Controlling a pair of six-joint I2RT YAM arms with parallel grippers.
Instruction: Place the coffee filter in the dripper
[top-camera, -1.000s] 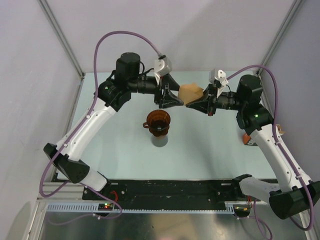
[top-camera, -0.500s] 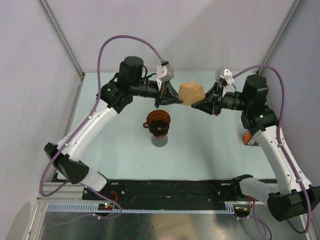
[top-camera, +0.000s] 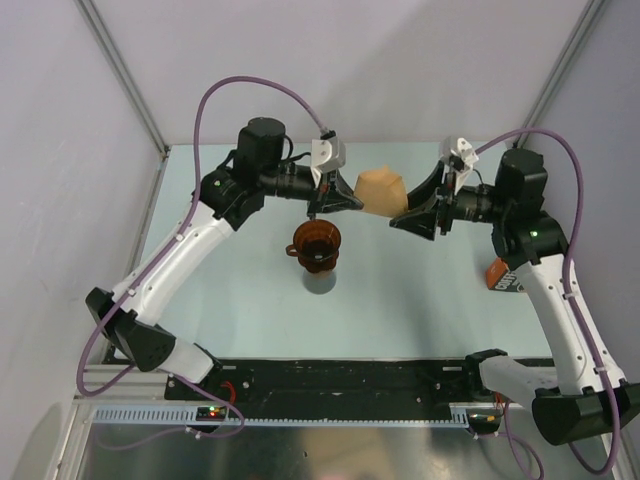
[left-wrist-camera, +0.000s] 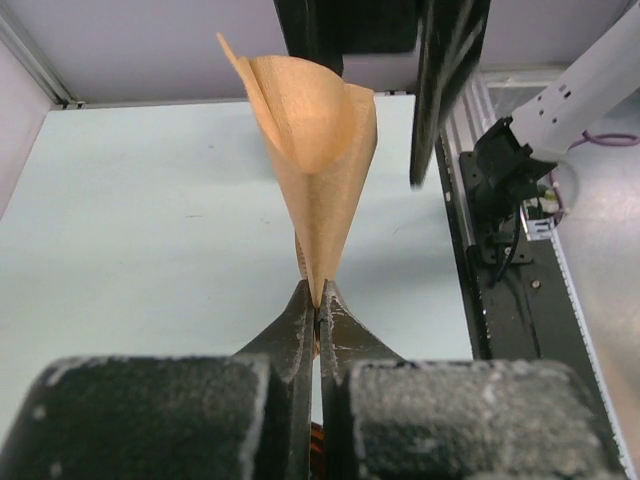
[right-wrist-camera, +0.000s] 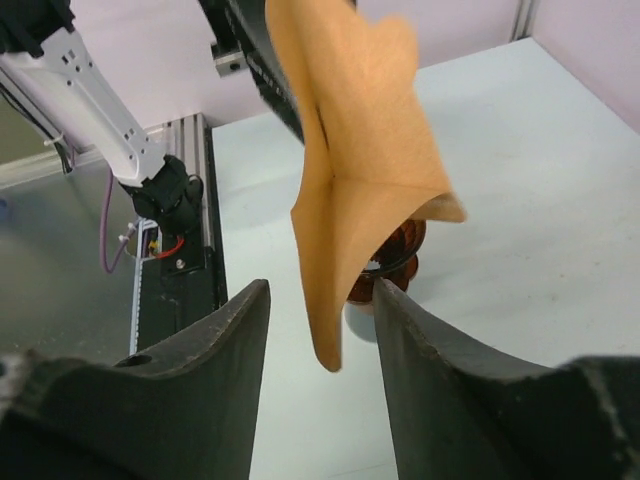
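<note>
The tan coffee filter (top-camera: 381, 190) hangs in the air between the two arms, partly spread into a cone (left-wrist-camera: 320, 150). My left gripper (top-camera: 352, 203) is shut on its pointed lower edge (left-wrist-camera: 318, 300). My right gripper (top-camera: 405, 215) is open, and the filter's free corner (right-wrist-camera: 350, 170) hangs between its fingers (right-wrist-camera: 225, 330) without touching either. The dark reddish-brown dripper (top-camera: 315, 243) stands upright on a grey beaker (top-camera: 320, 280), below and left of the filter. It shows behind the filter in the right wrist view (right-wrist-camera: 400, 262).
An orange-brown bag (top-camera: 500, 275) lies on the table by the right arm. Metal frame posts (top-camera: 120, 75) rise at the back corners. A black rail (top-camera: 350, 380) runs along the table's near edge.
My left gripper has shut on the filter. My right gripper has opened, let go of the filter and drawn back a little to the right. The filter now hangs from the left gripper alone.
</note>
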